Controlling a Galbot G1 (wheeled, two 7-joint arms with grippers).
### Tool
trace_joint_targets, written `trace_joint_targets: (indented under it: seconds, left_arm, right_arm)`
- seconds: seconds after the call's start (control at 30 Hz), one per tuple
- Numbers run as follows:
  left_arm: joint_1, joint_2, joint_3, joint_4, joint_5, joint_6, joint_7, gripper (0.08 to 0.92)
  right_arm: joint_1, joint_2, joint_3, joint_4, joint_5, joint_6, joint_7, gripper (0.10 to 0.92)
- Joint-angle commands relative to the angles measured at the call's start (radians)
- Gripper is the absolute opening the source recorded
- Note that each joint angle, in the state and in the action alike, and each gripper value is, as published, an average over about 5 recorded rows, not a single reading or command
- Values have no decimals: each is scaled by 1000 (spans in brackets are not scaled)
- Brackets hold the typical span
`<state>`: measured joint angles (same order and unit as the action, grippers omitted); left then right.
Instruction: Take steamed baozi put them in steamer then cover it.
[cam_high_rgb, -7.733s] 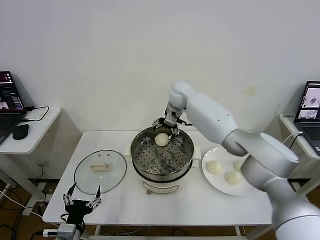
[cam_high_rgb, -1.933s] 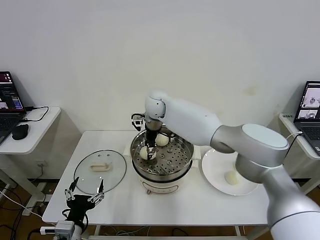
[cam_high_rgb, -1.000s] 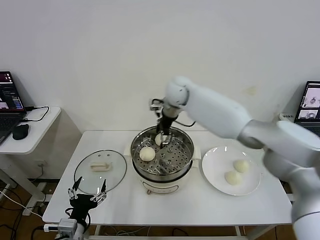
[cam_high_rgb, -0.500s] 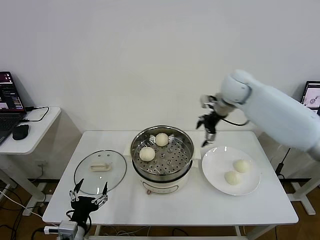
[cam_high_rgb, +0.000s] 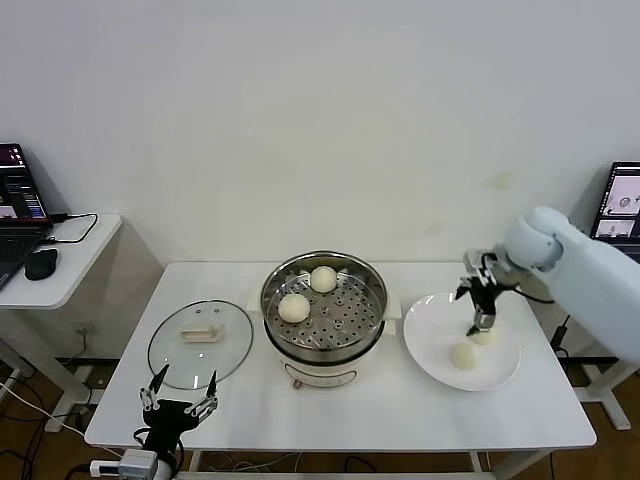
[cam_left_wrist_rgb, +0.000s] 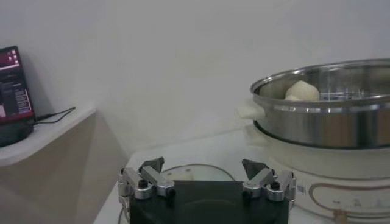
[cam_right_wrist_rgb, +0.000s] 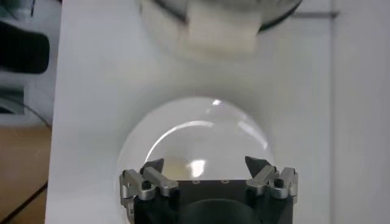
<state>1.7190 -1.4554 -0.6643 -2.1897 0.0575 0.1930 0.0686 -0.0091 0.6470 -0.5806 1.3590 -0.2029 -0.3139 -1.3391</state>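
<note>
The steamer (cam_high_rgb: 325, 310) stands mid-table with two baozi on its tray, one at the front left (cam_high_rgb: 294, 307) and one at the back (cam_high_rgb: 323, 279). Two more baozi lie on the white plate (cam_high_rgb: 428, 322) to its right, one in front (cam_high_rgb: 462, 354) and one (cam_high_rgb: 489, 339) partly behind my right gripper (cam_high_rgb: 478, 326). That gripper hangs low over the plate, open and empty; its wrist view shows the plate (cam_right_wrist_rgb: 201, 131) under the spread fingers (cam_right_wrist_rgb: 205, 164). The glass cover (cam_high_rgb: 200, 343) lies flat on the table to the steamer's left. My left gripper (cam_high_rgb: 180, 405) is parked open at the table's front left edge.
The left wrist view shows the steamer (cam_left_wrist_rgb: 323, 115) with a baozi (cam_left_wrist_rgb: 303, 91) inside, and the cover (cam_left_wrist_rgb: 195, 172) beyond the open left gripper (cam_left_wrist_rgb: 204, 165). Side tables with laptops stand at far left (cam_high_rgb: 20, 195) and far right (cam_high_rgb: 620, 205).
My right gripper left the steamer, swung right and came down over the plate. Two baozi now sit in the steamer. The left arm stays parked.
</note>
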Motion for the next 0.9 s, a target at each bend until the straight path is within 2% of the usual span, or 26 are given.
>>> trace_joint_targets:
  seconds: [0.03,0.47,0.9]
  left_arm:
    - [8,-4,-1,6,2,0,0,823]
    - [1,-13,-5,43,3,-1,0,823]
    - [-19,-14,-7,74,3,1,0,823]
  right_arm:
    - [-177,4,90,-55,-103,50,55,823]
    - [-199,120,93,-156,-132,45,128,823]
    - [-203,130,76,-187,-183,71,89,823]
